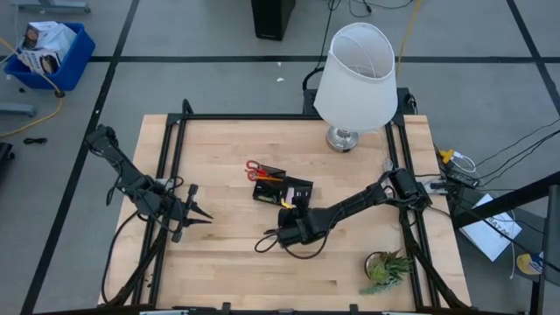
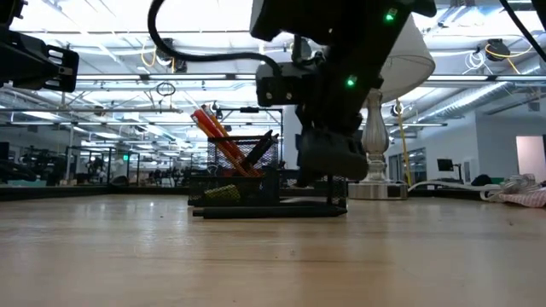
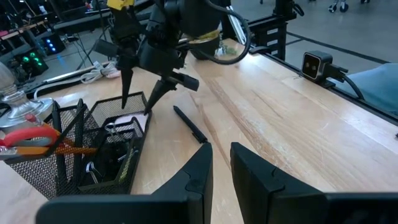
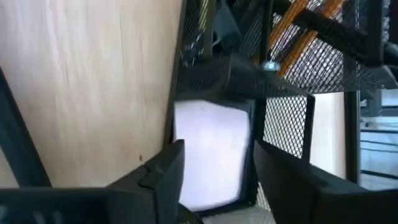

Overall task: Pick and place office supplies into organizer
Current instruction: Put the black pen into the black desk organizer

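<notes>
The black mesh organizer [image 1: 282, 191] [image 2: 264, 183] [image 3: 93, 149] stands mid-table. Its taller section holds red-handled scissors [image 1: 254, 171] [image 3: 25, 137] and orange pencils [image 2: 217, 136], which lean in it. A pink sticky-note pad [image 4: 211, 149] lies flat in a low compartment. My right gripper [image 1: 293, 206] [image 3: 137, 106] [image 4: 214, 180] hangs open over that compartment, pointing down, with a finger on either side of the pad and not touching it. A yellow-green piece [image 2: 222, 194] sits in the tray. A black pen [image 3: 189, 124] lies on the table near the organizer. My left gripper [image 1: 199, 206] [image 3: 221, 171] waits open, left of the organizer.
A white-shaded lamp [image 1: 354, 74] stands near the far edge, its base [image 2: 375, 170] behind the organizer. A small green potted plant [image 1: 385, 267] sits near the right front corner. A cable loops [image 1: 293, 247] under the right arm. Bare wood lies between the left gripper and the organizer.
</notes>
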Controlling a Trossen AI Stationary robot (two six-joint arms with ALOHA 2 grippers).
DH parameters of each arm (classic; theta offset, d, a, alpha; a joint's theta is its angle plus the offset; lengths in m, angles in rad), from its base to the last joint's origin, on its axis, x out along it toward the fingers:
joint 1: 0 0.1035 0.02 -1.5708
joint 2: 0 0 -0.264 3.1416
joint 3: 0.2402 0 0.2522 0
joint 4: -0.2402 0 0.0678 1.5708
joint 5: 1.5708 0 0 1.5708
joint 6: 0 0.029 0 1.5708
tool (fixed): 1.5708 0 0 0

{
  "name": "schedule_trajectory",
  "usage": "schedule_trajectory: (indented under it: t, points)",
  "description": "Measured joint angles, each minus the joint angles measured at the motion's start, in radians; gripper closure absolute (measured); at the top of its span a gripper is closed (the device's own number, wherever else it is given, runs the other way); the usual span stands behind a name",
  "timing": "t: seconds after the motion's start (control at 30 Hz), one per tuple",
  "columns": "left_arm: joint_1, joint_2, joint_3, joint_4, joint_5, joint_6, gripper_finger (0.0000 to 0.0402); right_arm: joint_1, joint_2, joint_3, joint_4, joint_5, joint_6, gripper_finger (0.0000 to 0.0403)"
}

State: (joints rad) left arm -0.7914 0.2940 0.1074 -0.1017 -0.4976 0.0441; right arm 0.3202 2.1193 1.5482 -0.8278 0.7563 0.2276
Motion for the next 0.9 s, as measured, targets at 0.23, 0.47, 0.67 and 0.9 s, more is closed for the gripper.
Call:
schedule_trajectory:
  t: [0.23,0.47,0.67,0.9]
  points:
    - [0.000,0.000,0.000,0.000,0.000,0.000,0.0339,0.017,-0.027,0.000,0.067,-0.007,0.041,0.0200]
    - [0.000,0.000,0.000,-0.001,0.000,0.000,0.0339,0.056,-0.072,0.000,0.110,-0.261,0.092,0.0221]
    - [0.000,0.000,0.000,0.000,0.000,0.000,0.0339,0.069,-0.072,-0.015,0.410,-0.506,0.003,0.0241]
    - [0.000,0.000,0.000,0.000,0.000,0.000,0.0339,0.042,-0.071,-0.085,0.689,-0.551,-0.159,0.0250]
